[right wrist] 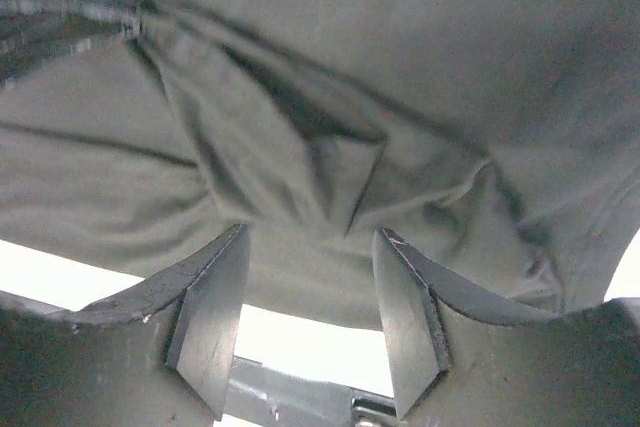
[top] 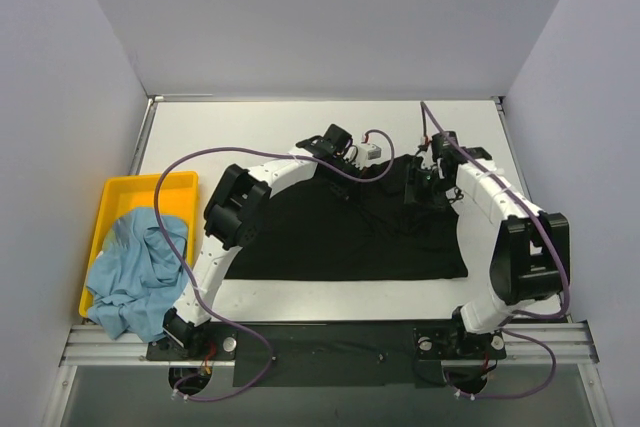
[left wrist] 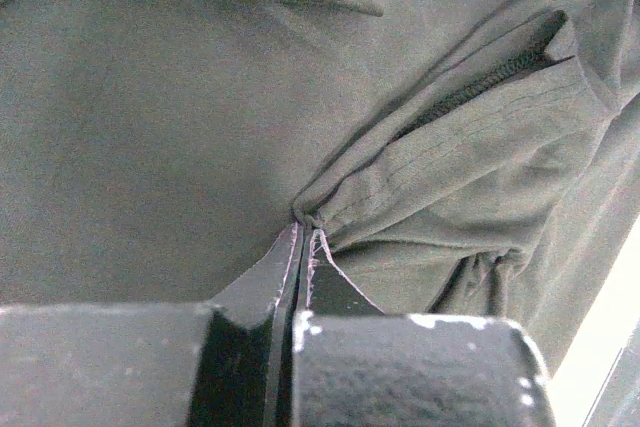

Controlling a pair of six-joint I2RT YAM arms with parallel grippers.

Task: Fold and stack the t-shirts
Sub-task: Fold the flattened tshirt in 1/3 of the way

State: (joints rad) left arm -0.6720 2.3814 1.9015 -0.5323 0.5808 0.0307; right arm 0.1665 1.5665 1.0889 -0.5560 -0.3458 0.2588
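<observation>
**QA:** Quick one. Where are the shirts?

**Op:** From my top feed, the black t-shirt (top: pixel 340 242) is spread on the white table (top: pixel 250 122), roughly centre, between the two arms. Its near hem is fairly straight and the far part is rumpled. The light blue t-shirt (top: pixel 135 267) is crumpled in the yellow tray (top: pixel 125 190) at the left, well apart from the black one, and it spills over the tray's near end.

**QA:** Left side?

**Op:** The left gripper (left wrist: pixel 305 227) is near the middle of the black tee. On my left wrist feed its jaws are pressed together on a small pinch of the dark cloth, and creases fan out from that spot. A seam or sleeve fold sits just to the right of the pinch.

**QA:** Right side?

**Op:** The right gripper (right wrist: pixel 310 237) is over the far right part of the same tee. Its jaws stand apart with nothing clamped. Bunched black cloth fills the view just past the fingertips (right wrist: pixel 215 287). I can't tell whether they touch it.

**QA:** Is either arm near the blue one?

**Op:** No, both are at the black tee.
</observation>
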